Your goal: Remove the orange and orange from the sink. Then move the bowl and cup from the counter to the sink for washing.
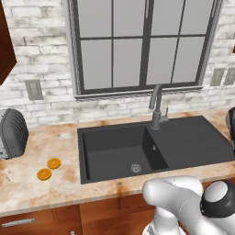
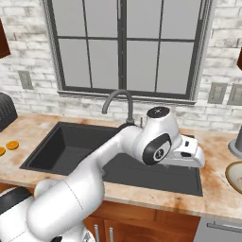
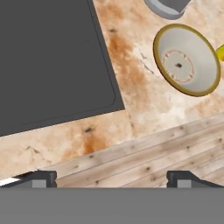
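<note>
Two oranges [image 1: 53, 163] [image 1: 44, 174] lie on the beige counter [image 1: 27, 183] left of the black sink [image 1: 117, 153]; in the right base view they show at the far left [image 2: 12, 145]. The cream bowl [image 3: 187, 59] with its tan rim rests on the counter right of the sink, also seen at the frame edge [image 2: 235, 176]. A sliver of the yellow cup [image 3: 221, 53] peeks out just beyond the bowl. My gripper [image 3: 113, 179] is open and holds nothing, hovering over the counter's front edge beside the drainboard [image 3: 52, 61], short of the bowl.
A dark curved faucet [image 1: 157, 108] stands behind the sink. A grey toaster [image 1: 11, 133] sits at the far left of the counter. A grey round object [image 3: 168, 8] stands behind the bowl. Wooden floor [image 3: 153, 157] lies below the counter edge.
</note>
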{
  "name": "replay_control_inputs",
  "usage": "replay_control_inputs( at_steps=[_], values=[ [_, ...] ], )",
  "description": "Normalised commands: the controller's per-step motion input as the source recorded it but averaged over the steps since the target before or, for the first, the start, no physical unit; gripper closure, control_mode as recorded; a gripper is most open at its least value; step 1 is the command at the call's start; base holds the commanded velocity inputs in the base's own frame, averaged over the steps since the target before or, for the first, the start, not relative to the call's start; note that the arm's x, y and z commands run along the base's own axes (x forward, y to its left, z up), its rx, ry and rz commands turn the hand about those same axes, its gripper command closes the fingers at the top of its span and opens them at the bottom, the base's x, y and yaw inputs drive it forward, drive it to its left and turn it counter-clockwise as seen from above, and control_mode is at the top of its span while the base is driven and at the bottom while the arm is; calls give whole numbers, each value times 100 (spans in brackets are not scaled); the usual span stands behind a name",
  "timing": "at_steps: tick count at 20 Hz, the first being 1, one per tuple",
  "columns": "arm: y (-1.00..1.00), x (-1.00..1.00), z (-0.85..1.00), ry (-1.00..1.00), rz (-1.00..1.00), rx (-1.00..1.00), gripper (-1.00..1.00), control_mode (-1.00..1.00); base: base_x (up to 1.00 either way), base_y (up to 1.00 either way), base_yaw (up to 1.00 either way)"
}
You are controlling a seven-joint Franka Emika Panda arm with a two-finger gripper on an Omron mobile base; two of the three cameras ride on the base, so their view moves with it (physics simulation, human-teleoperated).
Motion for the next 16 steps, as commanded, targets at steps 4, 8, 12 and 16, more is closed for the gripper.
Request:
replay_control_inputs(
  at_steps=[4, 8, 12, 16],
  values=[
    [-44, 16, -4, 2, 0, -3, -100, -100, 0, 0, 0],
    [-39, 15, 0, 6, 0, -6, -100, -100, 0, 0, 0],
    [-37, 17, -8, 11, 0, -4, -100, -100, 0, 0, 0],
    [-33, 16, -20, 11, 0, 0, -100, -100, 0, 0, 0]
  ],
)
